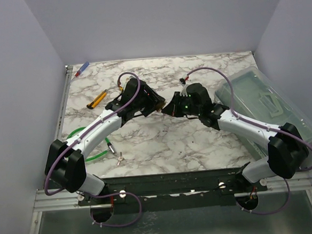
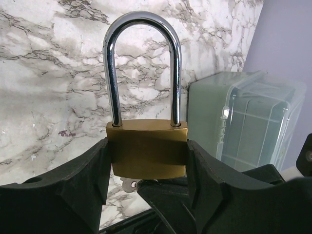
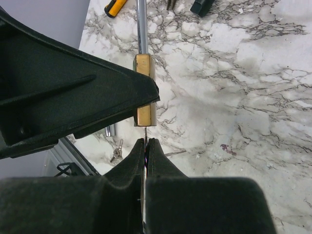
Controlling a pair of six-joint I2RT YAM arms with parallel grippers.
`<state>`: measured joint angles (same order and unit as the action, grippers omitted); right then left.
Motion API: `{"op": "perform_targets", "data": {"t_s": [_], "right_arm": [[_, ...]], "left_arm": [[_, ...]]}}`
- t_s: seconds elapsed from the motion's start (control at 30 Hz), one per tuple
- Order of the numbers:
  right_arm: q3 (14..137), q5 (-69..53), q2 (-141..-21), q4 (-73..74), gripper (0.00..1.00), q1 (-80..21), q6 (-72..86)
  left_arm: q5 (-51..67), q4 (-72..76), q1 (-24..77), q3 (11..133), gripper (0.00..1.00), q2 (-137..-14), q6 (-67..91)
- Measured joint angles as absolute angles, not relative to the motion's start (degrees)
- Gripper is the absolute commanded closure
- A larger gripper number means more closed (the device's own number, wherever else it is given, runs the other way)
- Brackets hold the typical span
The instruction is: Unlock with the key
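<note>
The left gripper (image 2: 148,165) clamps the padlock (image 2: 147,146); just under it, the right gripper (image 3: 146,144) pinches the key (image 3: 145,132). Twisting off-axis could make the thin key slip or jam.

Top camera: high behind arm bases, looking down over white marble-patterned table (image 1: 163,143). Wrist cameras: close, facing each other, sharing brass chrome-shackled padlock (image 2: 146,151).

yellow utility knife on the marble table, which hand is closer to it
Left. The left hand, clamping the brass padlock, is just right of the yellow utility knife; the right hand, pinching the thin metal key, lies farther right beyond the padlock.
</note>
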<state>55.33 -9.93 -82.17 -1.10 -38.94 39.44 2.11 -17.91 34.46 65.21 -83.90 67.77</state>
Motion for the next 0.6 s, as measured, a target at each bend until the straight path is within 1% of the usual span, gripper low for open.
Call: {"op": "perform_targets", "data": {"t_s": [0.27, 0.4, 0.6], "right_arm": [[54.1, -10.0, -81.9, -4.4, 1.0, -38.9, 38.6], [52.3, -12.4, -81.9, -9.2, 1.0, -38.5, 34.1], [51.7, -13.0, -81.8, -11.4, 1.0, -38.5, 27.6]], "left_arm": [[2.0, -17.4, 34.4, 65.2, 1.0, -83.9, 68.2], [2.0, -17.2, 34.3, 65.2, 1.0, -83.7, 68.1], [2.1, -17.1, 34.2, 65.2, 1.0, -83.2, 68.4]]}}
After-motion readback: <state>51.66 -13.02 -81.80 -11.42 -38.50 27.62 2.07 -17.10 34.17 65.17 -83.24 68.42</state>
